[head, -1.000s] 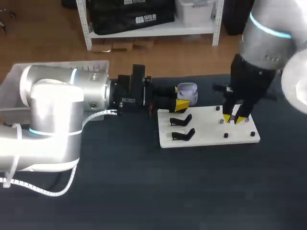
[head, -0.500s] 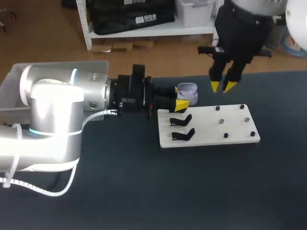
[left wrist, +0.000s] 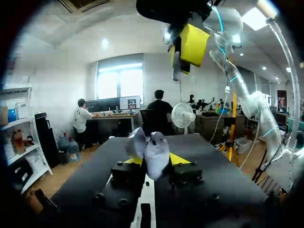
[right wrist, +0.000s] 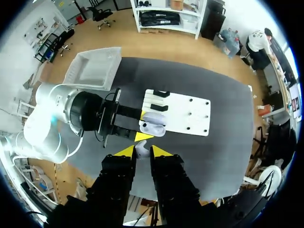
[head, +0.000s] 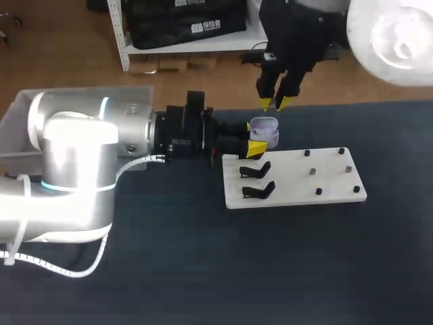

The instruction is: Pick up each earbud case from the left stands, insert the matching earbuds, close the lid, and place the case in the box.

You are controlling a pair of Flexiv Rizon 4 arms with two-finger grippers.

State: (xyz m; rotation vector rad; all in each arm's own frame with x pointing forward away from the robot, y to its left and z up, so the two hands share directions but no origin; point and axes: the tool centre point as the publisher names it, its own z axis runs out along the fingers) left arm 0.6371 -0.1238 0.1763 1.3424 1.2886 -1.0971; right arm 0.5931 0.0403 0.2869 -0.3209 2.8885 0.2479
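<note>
1. Since a second ago the right arm (head: 298,34) has lifted off the white board (head: 291,183) and swung to the upper middle of the frame.
2. One purple earbud case (head: 264,130), lid open, sits just above centre, clenched in the left jaws.
3. One pale earbud (right wrist: 141,148) is pinched in the right jaws, which point down over the case.
4. Two black stands (head: 255,169) occupy the board's left end, and six pegs (head: 312,171) its right.
5. Left arm (head: 74,156) lies level over the desk (head: 203,271); one white box (head: 132,93) sits upper left.
</note>
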